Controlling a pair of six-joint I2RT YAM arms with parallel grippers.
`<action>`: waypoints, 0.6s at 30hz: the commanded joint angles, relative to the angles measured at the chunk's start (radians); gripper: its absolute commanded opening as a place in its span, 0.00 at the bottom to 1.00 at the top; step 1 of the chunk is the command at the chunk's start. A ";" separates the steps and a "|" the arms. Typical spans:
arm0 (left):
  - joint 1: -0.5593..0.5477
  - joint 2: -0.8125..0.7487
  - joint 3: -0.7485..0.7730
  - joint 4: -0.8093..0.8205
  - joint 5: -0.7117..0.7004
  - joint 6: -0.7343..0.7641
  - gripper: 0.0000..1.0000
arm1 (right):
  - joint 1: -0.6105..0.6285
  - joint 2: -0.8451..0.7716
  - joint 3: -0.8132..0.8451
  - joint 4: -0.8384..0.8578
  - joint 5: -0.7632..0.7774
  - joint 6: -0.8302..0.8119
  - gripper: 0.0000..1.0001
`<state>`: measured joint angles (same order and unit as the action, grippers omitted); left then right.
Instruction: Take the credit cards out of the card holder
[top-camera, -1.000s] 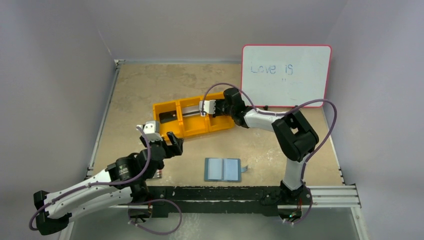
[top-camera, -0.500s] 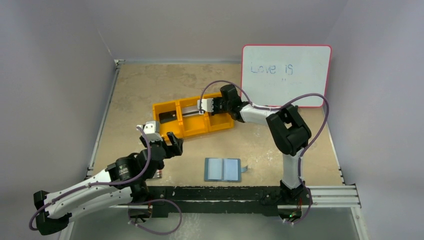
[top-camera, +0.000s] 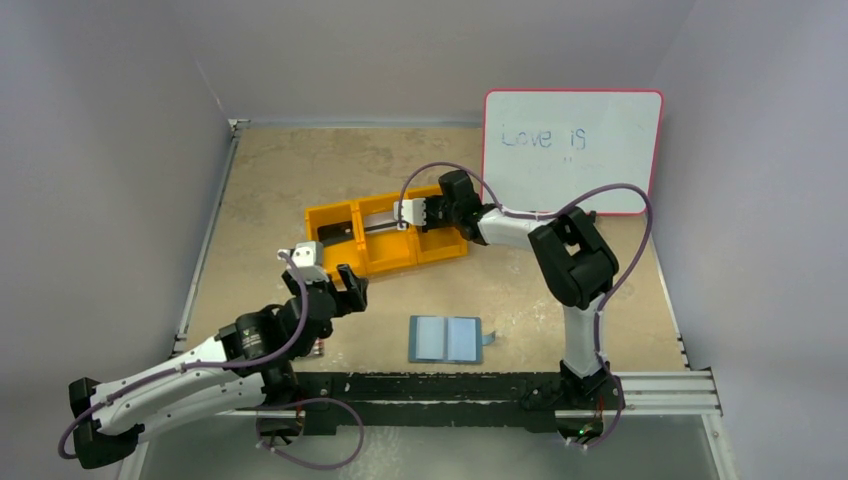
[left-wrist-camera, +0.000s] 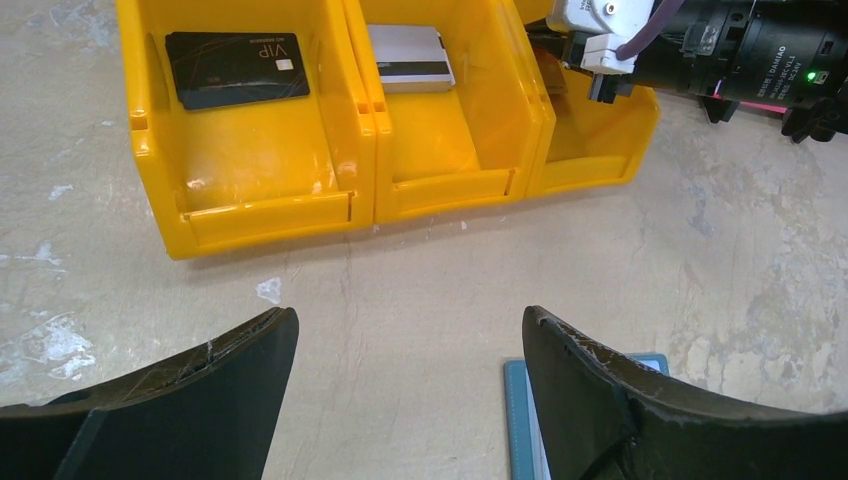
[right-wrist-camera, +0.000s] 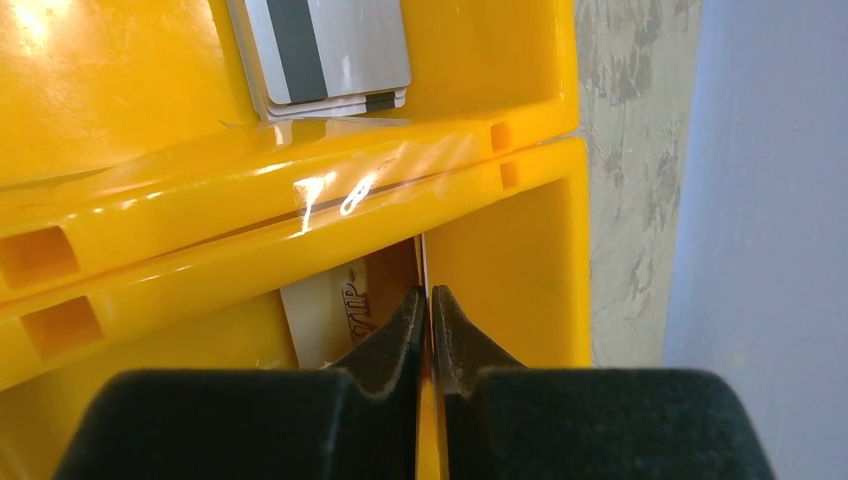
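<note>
The teal card holder (top-camera: 446, 339) lies open near the table's front edge, and its corner (left-wrist-camera: 517, 420) shows beside my left finger. A black credit card (left-wrist-camera: 238, 67) lies in the left compartment of the orange bin (top-camera: 385, 260), and silver cards (left-wrist-camera: 408, 57) (right-wrist-camera: 325, 45) lie in the middle one. My right gripper (top-camera: 405, 222) (right-wrist-camera: 427, 292) reaches into the right compartment, its jaws almost together on the thin edge of a tan credit card (right-wrist-camera: 335, 305) marked VIP. Open and holding nothing, my left gripper (top-camera: 325, 290) (left-wrist-camera: 410, 320) hangs over bare table in front of the bin.
A whiteboard (top-camera: 572, 150) with writing leans against the back right wall. The bin's dividing walls (right-wrist-camera: 300, 210) rise close around my right fingers. A metal rail (top-camera: 450, 385) runs along the near edge by the arm bases.
The right arm's elbow has swung left and inward while its gripper stayed in the bin's right compartment. The left arm has barely shifted.
</note>
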<state>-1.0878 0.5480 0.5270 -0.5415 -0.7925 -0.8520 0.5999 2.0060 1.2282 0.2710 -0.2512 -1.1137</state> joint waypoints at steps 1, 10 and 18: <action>0.001 0.006 0.029 0.020 -0.006 0.013 0.82 | -0.003 -0.002 0.015 0.035 0.006 -0.030 0.10; 0.001 -0.010 0.034 0.006 -0.010 0.008 0.82 | -0.003 -0.050 0.025 -0.033 -0.009 -0.031 0.20; 0.000 -0.007 0.031 0.013 0.003 0.009 0.82 | -0.002 -0.177 0.023 -0.098 -0.060 0.042 0.40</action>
<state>-1.0878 0.5346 0.5270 -0.5449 -0.7895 -0.8528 0.5999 1.9606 1.2282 0.1997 -0.2554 -1.1088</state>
